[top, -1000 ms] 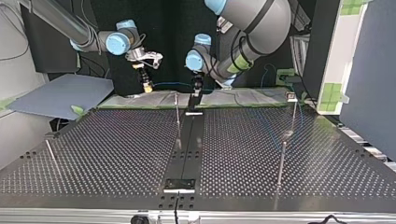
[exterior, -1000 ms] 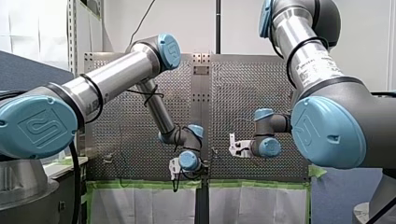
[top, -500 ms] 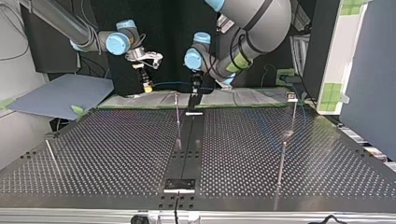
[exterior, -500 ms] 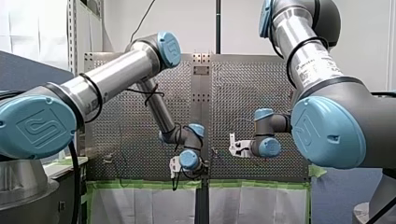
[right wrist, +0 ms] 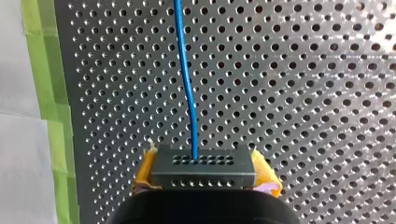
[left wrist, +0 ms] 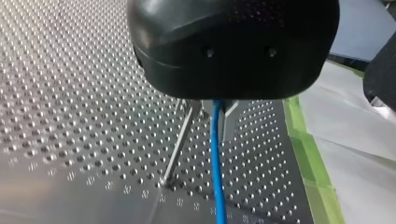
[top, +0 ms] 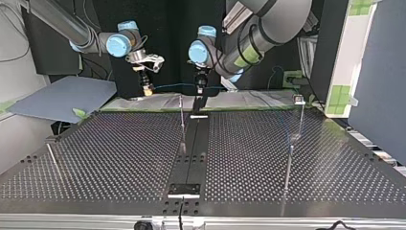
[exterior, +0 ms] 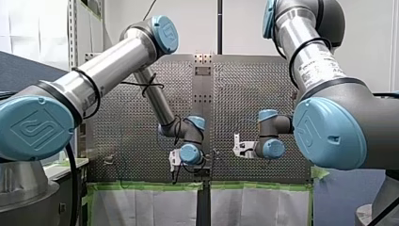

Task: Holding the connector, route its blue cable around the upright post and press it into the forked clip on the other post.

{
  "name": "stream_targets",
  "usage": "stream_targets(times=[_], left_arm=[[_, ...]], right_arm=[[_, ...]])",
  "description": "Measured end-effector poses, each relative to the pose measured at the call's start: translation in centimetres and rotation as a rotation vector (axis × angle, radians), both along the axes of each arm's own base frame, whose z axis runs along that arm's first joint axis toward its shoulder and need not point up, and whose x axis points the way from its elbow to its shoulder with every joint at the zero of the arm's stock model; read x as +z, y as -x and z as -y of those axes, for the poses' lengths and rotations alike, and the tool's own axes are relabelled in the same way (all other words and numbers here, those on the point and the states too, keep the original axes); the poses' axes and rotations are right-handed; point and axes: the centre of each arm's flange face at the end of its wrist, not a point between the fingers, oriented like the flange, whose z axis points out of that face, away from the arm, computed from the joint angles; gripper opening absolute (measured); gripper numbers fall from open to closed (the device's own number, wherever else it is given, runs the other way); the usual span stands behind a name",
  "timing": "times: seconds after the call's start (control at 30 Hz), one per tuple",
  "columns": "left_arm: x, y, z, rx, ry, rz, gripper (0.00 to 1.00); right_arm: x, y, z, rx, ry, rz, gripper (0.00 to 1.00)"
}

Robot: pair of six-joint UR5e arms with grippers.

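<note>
**Connector held at the table's far edge, cable strung between the arms**

The connector [right wrist: 204,173], a grey block with rows of small holes, sits clamped between the yellow pads [right wrist: 145,170] of my right gripper [right wrist: 205,164]. The blue cable [right wrist: 187,79] leaves the middle of its upper face and runs ahead over the perforated table [right wrist: 303,70], beside a strip of green tape [right wrist: 49,116].

In the top view my right gripper [top: 148,89] hangs above the table's far edge at the left. The cable [top: 174,86] stretches nearly level from it to my left gripper [top: 201,90], which hangs near the middle. The upright post [top: 182,120] stands just below the cable's span, between the two grippers.

In the left wrist view the cable [left wrist: 216,158] comes out from under the black body of my left gripper [left wrist: 212,112] and runs down past the leaning post [left wrist: 180,140] close beside it. I cannot tell whether that gripper pinches the cable or merely surrounds it.
</note>
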Motion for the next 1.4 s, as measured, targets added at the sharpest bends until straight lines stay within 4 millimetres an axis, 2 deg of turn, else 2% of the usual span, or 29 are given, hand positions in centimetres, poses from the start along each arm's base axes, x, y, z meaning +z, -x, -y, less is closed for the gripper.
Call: stream_targets(times=[0.23, 0.43, 0.63, 0.97, 1.17, 1.4], left_arm=[[0.6, 2.3, 1.7, -0.011, -0.049, 0.026, 0.0], [0.8, 2.8, 2.5, -0.017, -0.043, 0.056, 0.0], [0.9, 2.1, 2.4, -0.025, -0.03, 0.068, 0.0], [1.2, 0.7, 2.1, -0.027, -0.02, 0.075, 0.02], [1.2, -0.2, 1.9, -0.03, -0.02, 0.074, 0.02], [0.3, -1.0, 1.8, -0.03, -0.022, 0.065, 0.02]], right_arm=[[0.1, 0.5, 0.7, -0.018, 0.01, 0.016, 0.0], [0.2, 0.9, 1.2, -0.03, 0.023, 0.034, 0.0], [-0.2, 1.3, 1.6, -0.047, 0.03, 0.044, 0.0], [-2.1, 2.0, 2.4, -0.07, 0.021, 0.046, 0.0], [-2.1, 2.3, 3.1, -0.078, 0.023, 0.058, 0.0], [-1.8, 2.6, 3.9, -0.081, 0.029, 0.065, 0.0]])
